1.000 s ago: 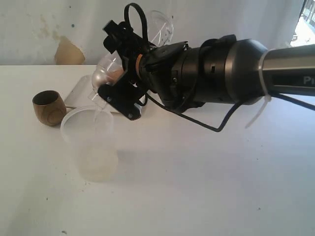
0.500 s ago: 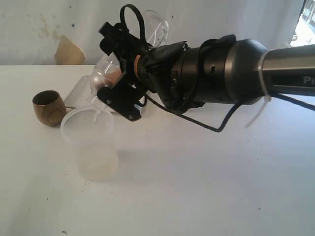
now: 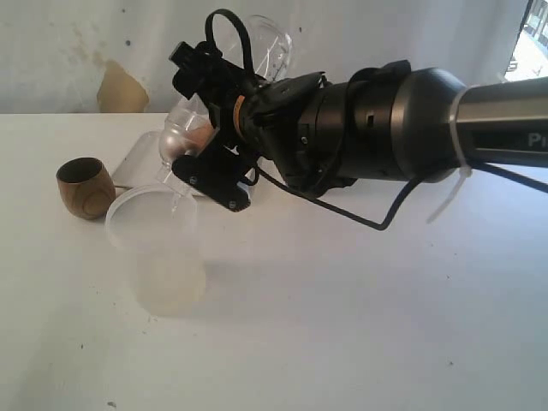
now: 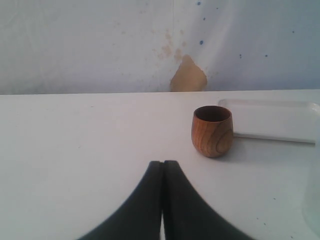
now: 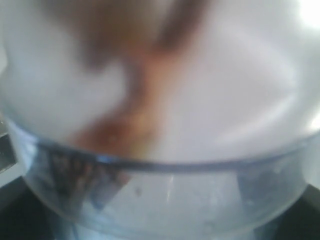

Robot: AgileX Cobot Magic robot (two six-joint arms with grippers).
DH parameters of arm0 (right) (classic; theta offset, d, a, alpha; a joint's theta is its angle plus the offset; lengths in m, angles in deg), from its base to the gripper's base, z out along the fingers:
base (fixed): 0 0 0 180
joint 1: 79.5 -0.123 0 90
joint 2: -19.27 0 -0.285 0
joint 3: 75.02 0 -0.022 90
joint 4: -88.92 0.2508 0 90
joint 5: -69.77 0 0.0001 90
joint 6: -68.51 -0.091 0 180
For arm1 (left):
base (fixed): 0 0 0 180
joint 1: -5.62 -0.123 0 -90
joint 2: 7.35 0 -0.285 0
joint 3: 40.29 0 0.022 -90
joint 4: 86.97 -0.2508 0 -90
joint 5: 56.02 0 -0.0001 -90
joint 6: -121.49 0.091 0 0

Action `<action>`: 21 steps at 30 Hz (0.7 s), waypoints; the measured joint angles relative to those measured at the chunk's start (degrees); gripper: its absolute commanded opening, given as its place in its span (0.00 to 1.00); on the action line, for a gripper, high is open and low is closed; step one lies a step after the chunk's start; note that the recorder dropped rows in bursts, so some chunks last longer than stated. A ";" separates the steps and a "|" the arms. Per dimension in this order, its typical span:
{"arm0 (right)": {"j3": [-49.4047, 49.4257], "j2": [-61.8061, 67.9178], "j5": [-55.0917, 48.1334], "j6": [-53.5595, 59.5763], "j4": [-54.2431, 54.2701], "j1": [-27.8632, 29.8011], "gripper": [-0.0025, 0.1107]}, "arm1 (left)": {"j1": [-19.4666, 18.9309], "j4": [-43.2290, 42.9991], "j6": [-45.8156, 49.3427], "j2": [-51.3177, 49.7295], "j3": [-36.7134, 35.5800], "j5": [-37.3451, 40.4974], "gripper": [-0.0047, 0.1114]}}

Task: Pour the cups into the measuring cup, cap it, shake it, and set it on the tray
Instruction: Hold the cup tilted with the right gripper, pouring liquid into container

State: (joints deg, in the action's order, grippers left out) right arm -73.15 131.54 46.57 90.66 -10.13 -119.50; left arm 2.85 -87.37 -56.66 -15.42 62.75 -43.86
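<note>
A tall clear plastic measuring cup (image 3: 276, 44) is held off the white table (image 3: 360, 325) at the back of the scene. It is tilted, with its open rim raised toward the wall and its narrowed rounded foot lowest. The right gripper (image 3: 201, 124), on a thick black arm reaching in from the right, is clamped across the cup's middle with one black finger on each side. In the right wrist view the measuring cup (image 5: 160, 200) fills the picture as a blurred clear wall. There is a brownish smear behind it that cannot be made out.

The foot hangs high in front of the flat shallow white rectangular tray (image 3: 137, 158), which lies near the wall. In front of the tray stands a wide milky translucent plastic tub (image 3: 158, 257), upright and open, partly hiding the tray's near edge. Just to the tub's left sits a small round brown wooden cup (image 3: 84, 187), upright on the table.

The left wrist view shows the left gripper (image 4: 162, 167) well above the table, its two dark fingers pressed together with nothing between them. Beyond it the wooden cup (image 4: 212, 131) stands just beside a corner of the tray (image 4: 272, 120). A tan patch (image 4: 189, 75) marks the pale wall behind.
</note>
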 measured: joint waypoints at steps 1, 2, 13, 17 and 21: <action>0.00 0.00 0.00 0.00 0.00 0.00 0.02 | 0.00 0.00 0.00 0.00 0.00 0.00 0.04; 0.00 0.00 0.00 0.00 0.00 0.00 0.02 | 0.00 0.00 0.00 0.00 0.00 0.00 0.04; 0.00 0.00 0.57 1.54 0.00 0.00 0.02 | 0.00 0.00 0.00 0.00 0.00 0.00 0.04; 0.00 0.00 2.01 1.54 0.00 0.00 0.02 | 0.00 0.00 0.00 0.00 0.00 0.00 0.04; 0.00 0.00 2.56 1.64 0.00 0.00 0.02 | 0.00 0.00 0.00 0.00 0.00 0.00 0.04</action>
State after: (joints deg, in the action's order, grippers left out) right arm -73.15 131.54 49.12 92.29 -10.13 -119.50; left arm 2.85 -87.37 -56.66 -15.42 62.75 -43.86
